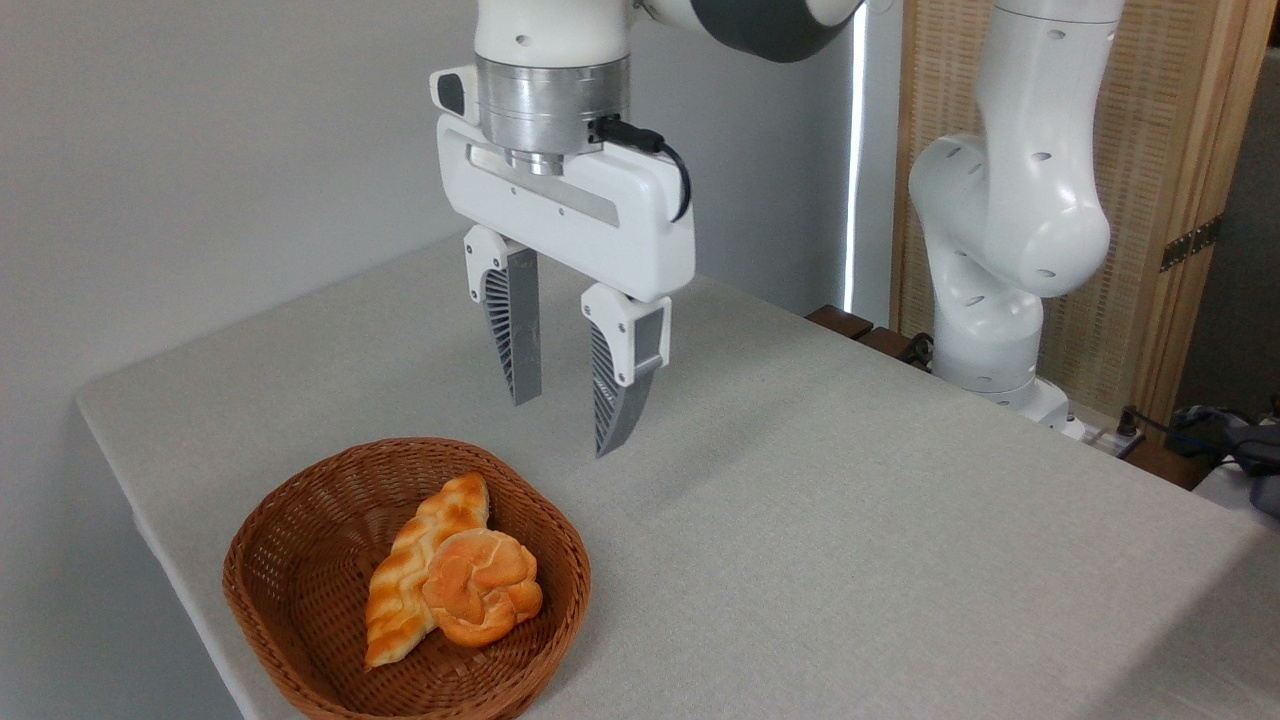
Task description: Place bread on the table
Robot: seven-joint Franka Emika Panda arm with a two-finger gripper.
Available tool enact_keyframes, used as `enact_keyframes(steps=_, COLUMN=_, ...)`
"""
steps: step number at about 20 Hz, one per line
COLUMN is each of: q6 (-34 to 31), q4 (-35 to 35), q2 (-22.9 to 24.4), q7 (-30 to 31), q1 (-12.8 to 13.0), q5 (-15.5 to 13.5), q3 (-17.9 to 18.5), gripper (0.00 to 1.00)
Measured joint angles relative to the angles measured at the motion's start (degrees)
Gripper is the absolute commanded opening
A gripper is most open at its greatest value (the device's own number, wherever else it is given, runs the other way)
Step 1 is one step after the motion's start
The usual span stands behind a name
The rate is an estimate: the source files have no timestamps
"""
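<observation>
Gripper state: the white two-finger gripper with grey ribbed fingers (568, 425) hangs in the centre of the frame, jaws parted and holding nothing.
Gripper position: it hovers above bare cloth, up and to the right of the basket, well clear of both breads.
Task object: the small round orange-golden bun with a cracked top (483, 588) lies inside the brown wicker basket (300, 640) at the lower left of the frame.
Neighbour: the longer braided golden loaf (410, 565) lies just to the left of the bun and touches it.
Destination: the large table under light grey-beige cloth (850, 520) has open room right of the basket.
Stage: judged as before the grasp; the bun is not yet lifted.
Risk, wrong item: since bun and loaf touch, a descent slightly too far left could close on the loaf, or pinch both.
Risk, basket: the bun sits low behind the woven wall, so a finger may catch the rim and tip or drag the basket.
Risk, grip: the bun's rounded top may squeeze out of the jaws and roll.
Risk, edge: the basket sits near the table's lower-left edge, so a shove could push it off.
</observation>
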State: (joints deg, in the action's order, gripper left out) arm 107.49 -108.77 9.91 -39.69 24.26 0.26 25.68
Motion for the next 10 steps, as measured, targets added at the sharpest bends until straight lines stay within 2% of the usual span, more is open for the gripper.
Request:
enact_keyframes(steps=4, q6=-3.53, q4=0.23, q2=0.26, q7=-1.97, q1=0.33, q5=-1.32, q3=-0.71, gripper=1.0)
enact_keyframes(steps=10, q6=-3.78, q4=0.41, q2=0.26, q7=-2.08, q1=0.41, q5=-1.33, q3=-0.88, gripper=1.0)
